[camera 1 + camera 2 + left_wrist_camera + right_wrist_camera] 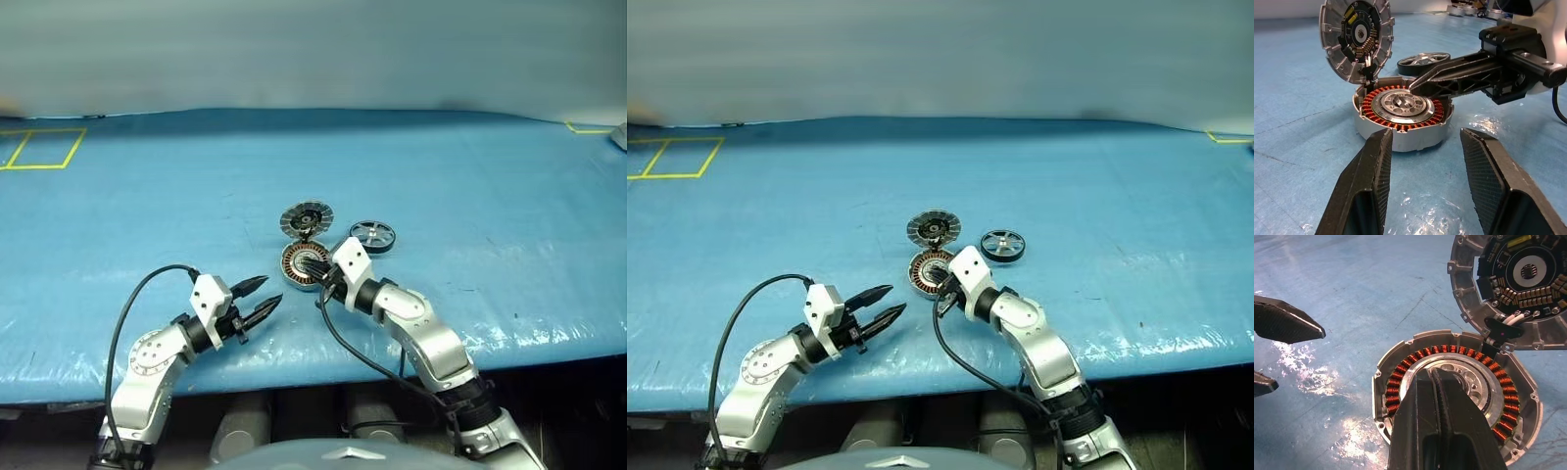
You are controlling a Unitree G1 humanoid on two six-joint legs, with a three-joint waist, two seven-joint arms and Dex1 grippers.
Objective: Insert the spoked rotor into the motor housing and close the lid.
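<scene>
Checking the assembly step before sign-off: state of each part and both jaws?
motor housing: open, copper winding exposed, no rotor inside.
lid: hinged up, inner face showing.
spoked rotor: lying flat on the blue table, beside the housing, not inserted.
right gripper: jaws shut, empty, tips over the housing's centre.
left gripper: jaws open, empty, short of the housing.

Blue table cover (490,186), yellow tape (39,149)
</scene>
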